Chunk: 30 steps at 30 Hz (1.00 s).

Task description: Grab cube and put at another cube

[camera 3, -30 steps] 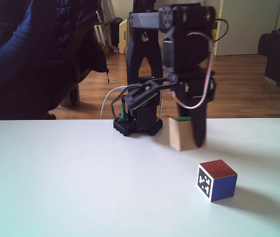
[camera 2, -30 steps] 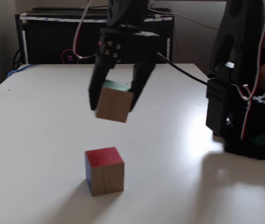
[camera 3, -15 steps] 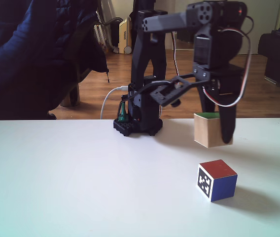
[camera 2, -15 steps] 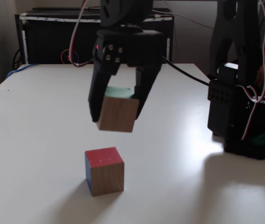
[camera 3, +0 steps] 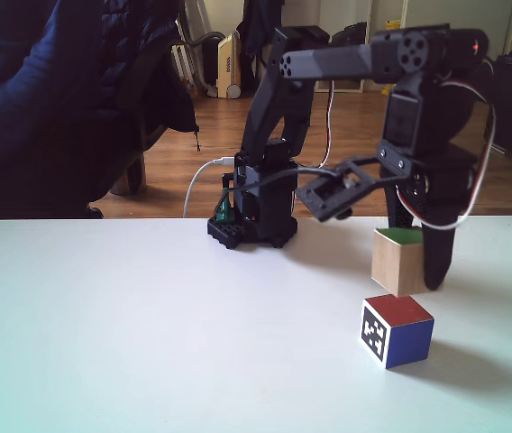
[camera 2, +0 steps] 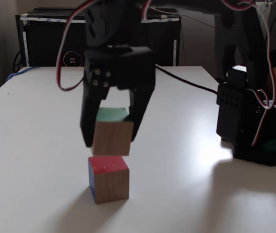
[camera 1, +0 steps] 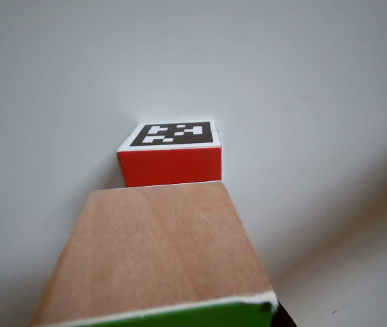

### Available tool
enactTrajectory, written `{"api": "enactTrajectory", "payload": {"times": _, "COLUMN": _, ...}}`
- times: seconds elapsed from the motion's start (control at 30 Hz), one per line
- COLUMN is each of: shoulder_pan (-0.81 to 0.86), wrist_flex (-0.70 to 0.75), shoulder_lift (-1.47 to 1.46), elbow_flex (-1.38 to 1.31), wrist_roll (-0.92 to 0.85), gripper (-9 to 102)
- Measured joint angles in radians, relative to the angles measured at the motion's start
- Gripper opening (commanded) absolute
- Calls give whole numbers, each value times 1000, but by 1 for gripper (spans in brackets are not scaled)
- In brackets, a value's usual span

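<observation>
A: Which step is in hand?

B: Placement. In a fixed view the claw (camera 2: 110,138) pinches the wooden cube (camera 2: 112,137) between both fingers, green face up, and holds it in the air just above the marker cube (camera 2: 108,177), which rests on the white table (camera 2: 31,145). A narrow gap appears to separate them.

A: What does the next move call for?

B: Judged from the other view, the wooden cube (camera 1: 156,255) sits over the marker cube (camera 1: 170,153). Lower it, then release.

A: What is unclear?

B: In the side-on fixed view one finger (camera 3: 436,257) hides the wooden cube's far edge (camera 3: 397,262). The other view cuts off its lower part, and the claw's contact faces are hidden.
</observation>
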Motion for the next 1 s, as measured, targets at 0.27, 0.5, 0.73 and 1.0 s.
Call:
{"api": "enactTrajectory", "payload": {"times": 0.27, "shoulder_pan": 18, "wrist_flex": 0, "shoulder_lift": -87, "elbow_flex": -44, "wrist_roll": 0, "gripper": 20}}
{"api": "enactTrajectory", "payload": {"times": 0.5, "shoulder_pan": 15, "wrist_flex": 0, "shoulder_lift": -110, "elbow_flex": -49, "wrist_roll": 0, "gripper": 21}}
{"api": "enactTrajectory", "payload": {"times": 0.73, "shoulder_pan": -2, "wrist_flex": 0, "shoulder_lift": -123, "elbow_flex": -58, "wrist_roll": 6, "gripper": 35}}
{"api": "enactTrajectory", "payload": {"times": 1.0, "shoulder_pan": -18, "wrist_flex": 2, "shoulder_lift": -124, "elbow_flex": -66, "wrist_roll": -5, "gripper": 44}}
